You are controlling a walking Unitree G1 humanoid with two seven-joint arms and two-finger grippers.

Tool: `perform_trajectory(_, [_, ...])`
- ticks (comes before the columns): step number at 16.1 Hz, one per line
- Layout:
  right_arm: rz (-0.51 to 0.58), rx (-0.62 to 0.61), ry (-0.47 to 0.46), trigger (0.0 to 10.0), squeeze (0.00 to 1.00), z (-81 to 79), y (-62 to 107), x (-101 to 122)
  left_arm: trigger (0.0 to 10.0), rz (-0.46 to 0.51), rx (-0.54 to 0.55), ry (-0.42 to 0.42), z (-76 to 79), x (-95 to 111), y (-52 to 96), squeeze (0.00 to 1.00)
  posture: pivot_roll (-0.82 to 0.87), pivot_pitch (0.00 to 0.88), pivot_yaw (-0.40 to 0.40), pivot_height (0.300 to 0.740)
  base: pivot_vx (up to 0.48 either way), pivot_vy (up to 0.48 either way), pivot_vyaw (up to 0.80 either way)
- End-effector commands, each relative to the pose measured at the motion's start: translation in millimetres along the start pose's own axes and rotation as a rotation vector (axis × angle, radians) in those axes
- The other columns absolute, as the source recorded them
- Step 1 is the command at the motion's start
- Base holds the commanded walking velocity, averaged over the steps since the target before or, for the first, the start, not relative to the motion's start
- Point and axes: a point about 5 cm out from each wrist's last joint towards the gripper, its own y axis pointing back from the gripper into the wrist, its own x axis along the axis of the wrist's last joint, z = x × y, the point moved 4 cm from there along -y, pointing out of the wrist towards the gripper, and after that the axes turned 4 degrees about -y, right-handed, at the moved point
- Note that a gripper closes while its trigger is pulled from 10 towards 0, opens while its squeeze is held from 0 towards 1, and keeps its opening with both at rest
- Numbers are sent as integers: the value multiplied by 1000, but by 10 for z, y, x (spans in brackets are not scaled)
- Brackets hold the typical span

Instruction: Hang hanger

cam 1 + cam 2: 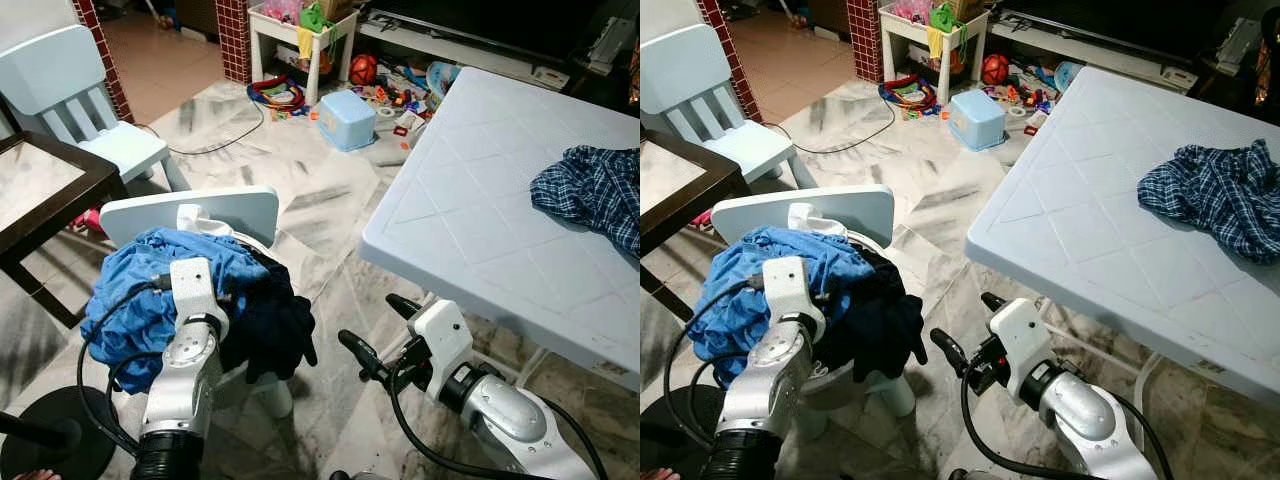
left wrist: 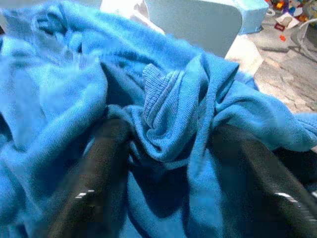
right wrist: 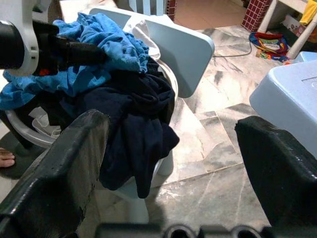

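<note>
1. No writing, label, brand, number or sign can be read anywhere here.
2. The toys and small packets on the floor (image 1: 400,100) by the far wall carry bright colours, but any print on them is too small and blurred to make out.
3. The pale table (image 1: 480,200) has a small label on its front edge, too small to read; the small white chair (image 1: 190,215) and the clothes heaped on it show plain surfaces with no lettering.
</note>
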Motion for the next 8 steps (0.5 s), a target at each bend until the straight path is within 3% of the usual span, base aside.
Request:
perform_trajectory(1, [-15,-7,-2,10000,0,6,15,-44,0,-6,-6,13,22,-26,-3,0,-71,135,-105,740,0,0,0])
perform_trajectory(8, [-15,1,6,10000,0,22,-2,-37,0,22,-28,-12,63,-5,-9,0,-69,132,-112,740,0,0,0])
